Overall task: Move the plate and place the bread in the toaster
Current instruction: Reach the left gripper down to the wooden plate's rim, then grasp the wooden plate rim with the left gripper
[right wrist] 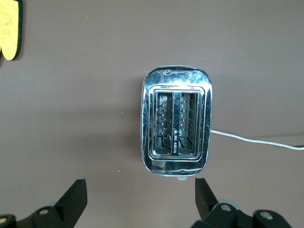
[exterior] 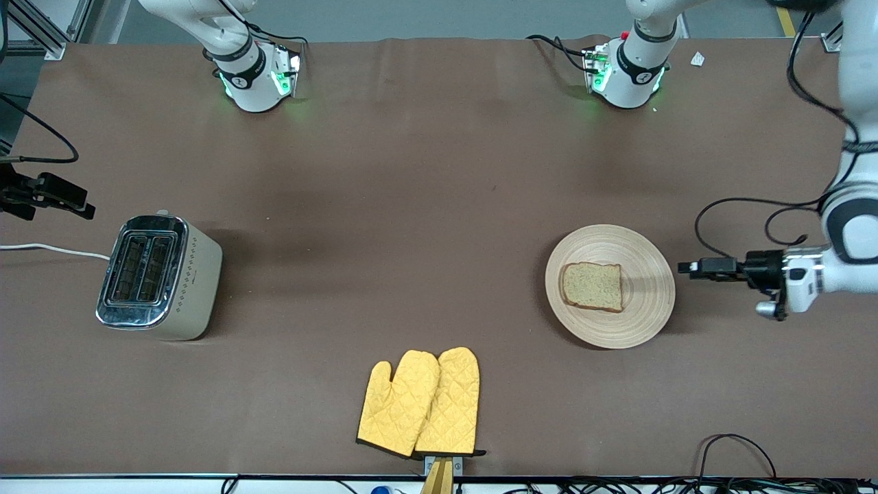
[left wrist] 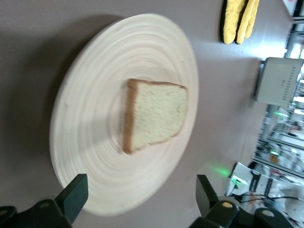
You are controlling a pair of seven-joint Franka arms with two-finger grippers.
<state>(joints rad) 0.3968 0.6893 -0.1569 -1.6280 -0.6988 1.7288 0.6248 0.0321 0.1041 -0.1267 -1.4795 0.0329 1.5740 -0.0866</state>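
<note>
Speckled brown bread (exterior: 592, 286) flat on plate (exterior: 648, 302); left pincer (left wrist: 141, 199) wide, right pincer (right wrist: 140, 199) wide.

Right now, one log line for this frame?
left hand: open, beside plate | bread: on plate | right hand: open, by toaster | slots empty

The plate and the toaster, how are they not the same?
The plate is round, flat and pale wood; the toaster is a tall box with a shiny chrome top. The plate carries a slice of bread; the toaster's two slots are empty. The plate lies toward the left arm's end of the table, the toaster toward the right arm's end. Both sit on the brown table, with no gripper touching them.
</note>
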